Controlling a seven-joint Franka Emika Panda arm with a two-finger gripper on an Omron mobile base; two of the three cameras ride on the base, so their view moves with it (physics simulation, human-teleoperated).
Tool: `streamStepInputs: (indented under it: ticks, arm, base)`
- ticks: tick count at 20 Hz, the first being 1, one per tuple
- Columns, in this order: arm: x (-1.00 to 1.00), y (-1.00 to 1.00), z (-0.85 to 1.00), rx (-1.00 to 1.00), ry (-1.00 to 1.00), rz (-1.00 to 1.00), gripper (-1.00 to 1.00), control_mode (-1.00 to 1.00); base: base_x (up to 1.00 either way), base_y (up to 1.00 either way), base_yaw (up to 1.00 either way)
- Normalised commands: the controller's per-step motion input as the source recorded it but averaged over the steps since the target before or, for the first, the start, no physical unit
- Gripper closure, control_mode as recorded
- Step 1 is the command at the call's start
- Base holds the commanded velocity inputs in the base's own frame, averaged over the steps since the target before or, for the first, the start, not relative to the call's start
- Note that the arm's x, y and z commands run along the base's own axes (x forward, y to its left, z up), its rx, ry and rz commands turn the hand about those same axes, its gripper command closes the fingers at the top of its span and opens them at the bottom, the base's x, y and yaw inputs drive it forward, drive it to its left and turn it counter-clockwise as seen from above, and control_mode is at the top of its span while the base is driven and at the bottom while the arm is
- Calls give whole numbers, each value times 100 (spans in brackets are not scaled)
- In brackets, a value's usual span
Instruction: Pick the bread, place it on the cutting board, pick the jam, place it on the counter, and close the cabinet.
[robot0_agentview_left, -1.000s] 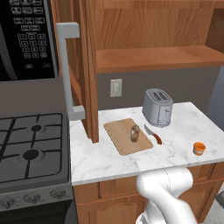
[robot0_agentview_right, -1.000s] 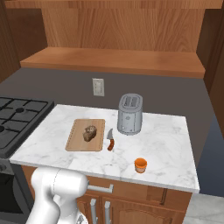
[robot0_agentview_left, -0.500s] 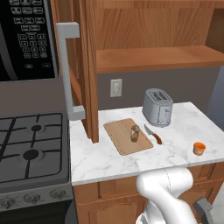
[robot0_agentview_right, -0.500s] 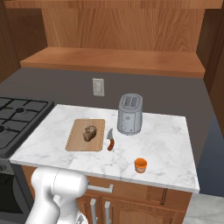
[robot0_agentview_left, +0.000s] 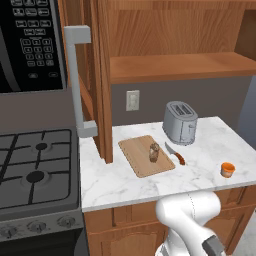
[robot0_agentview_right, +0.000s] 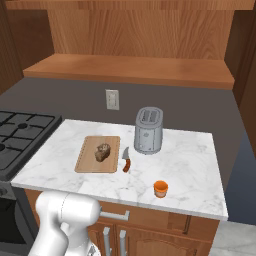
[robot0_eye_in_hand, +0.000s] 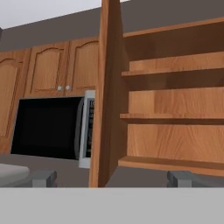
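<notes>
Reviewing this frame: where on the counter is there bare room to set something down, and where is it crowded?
On the counter, free patches: right of the toaster toward the far right edge, beyond the jam; and the front-left strip below the cutting board. Crowded: the middle, where the bread sits on the board, the knife beside it, toaster just behind.

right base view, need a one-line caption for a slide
Bread sits on the cutting board, knife beside it, toaster behind, jam jar near the marble counter's front edge.
</notes>
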Motion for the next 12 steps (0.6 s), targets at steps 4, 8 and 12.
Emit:
streamStepInputs:
  ticks: [4, 8, 12]
  arm:
    - [-5, 22, 0, 0, -1, 0, -100, -100]
    - [-1, 24, 0, 0, 0, 0, -100, -100]
    - [0, 26, 0, 0, 0, 0, -100, -100]
  base:
    - [0, 0, 0]
    - [0, 0, 0]
    - [0, 0, 0]
